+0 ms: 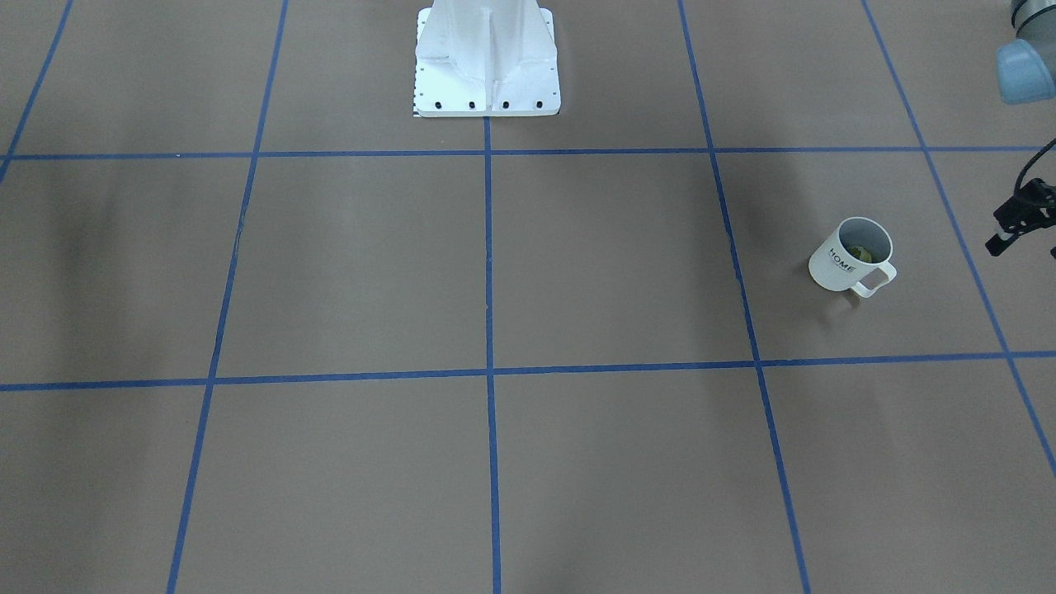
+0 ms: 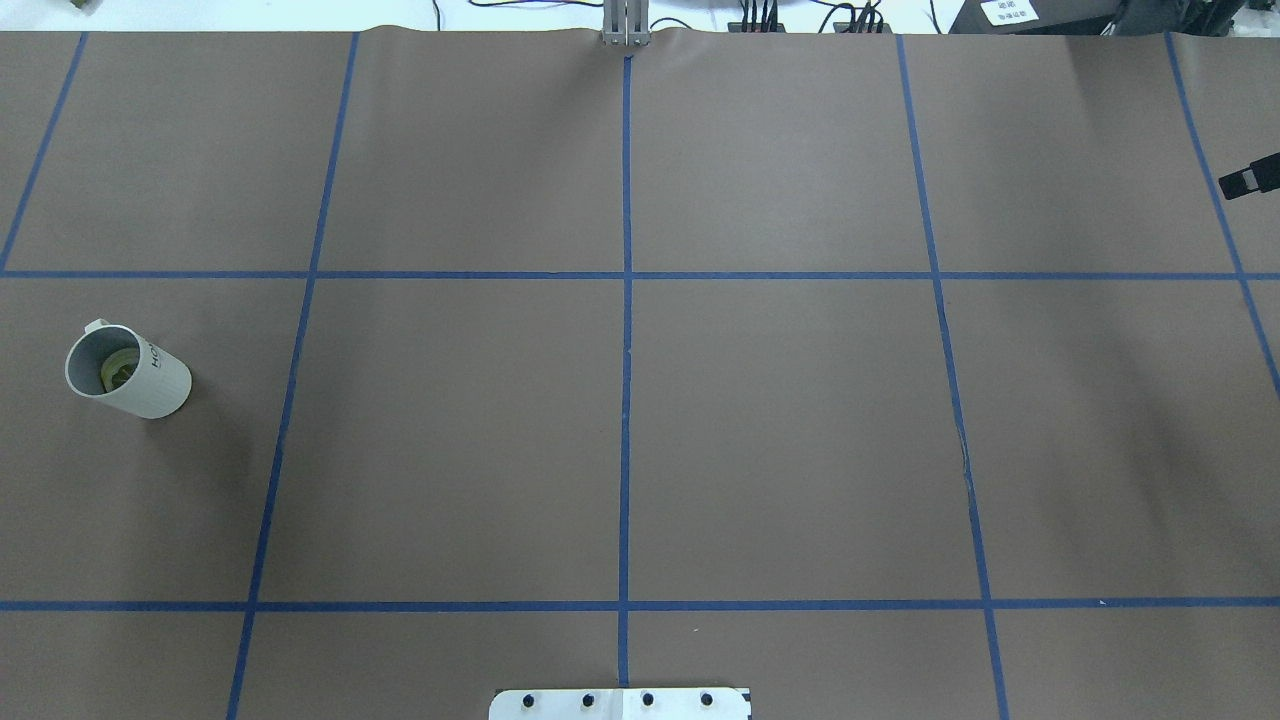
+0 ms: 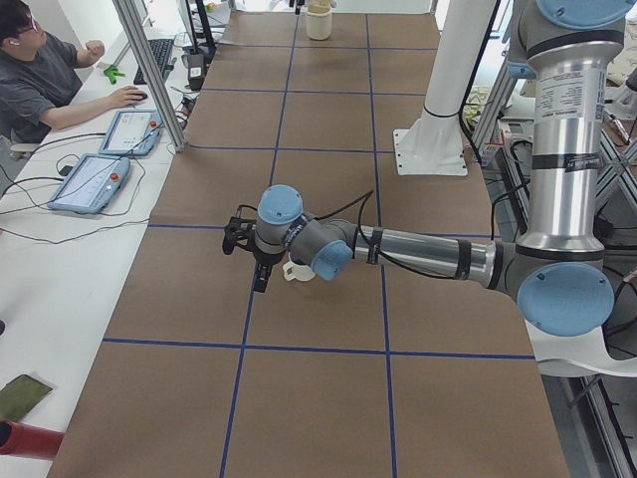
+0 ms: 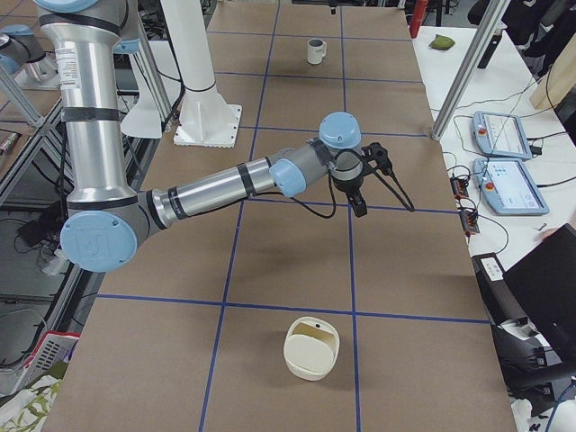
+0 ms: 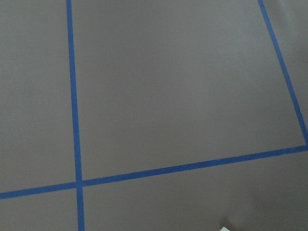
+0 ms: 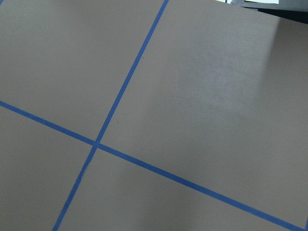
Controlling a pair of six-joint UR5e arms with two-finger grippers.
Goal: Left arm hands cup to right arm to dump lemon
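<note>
The white "HOME" cup [image 1: 850, 262] stands upright on the brown table, on the robot's left side. It also shows in the overhead view [image 2: 150, 385]. The yellow-green lemon [image 1: 860, 254] lies inside it, as the overhead view [image 2: 118, 372] also shows. My left gripper [image 1: 1027, 235] hovers beside the cup, apart from it. It is cut off by the view's edge, and its one visible finger is splayed out as if open and holds nothing. Only one black fingertip of my right gripper [image 2: 1250, 178] shows at the far right edge of the overhead view, but the gripper is open. Both wrist views show mostly table.
The white robot base [image 1: 487, 74] stands at mid-table on the robot's side. A cream container [image 4: 312, 349] stands near the table's right end. Blue tape lines [image 2: 626, 300] grid the brown paper. An operator [image 3: 40, 70] sits at a side desk with tablets.
</note>
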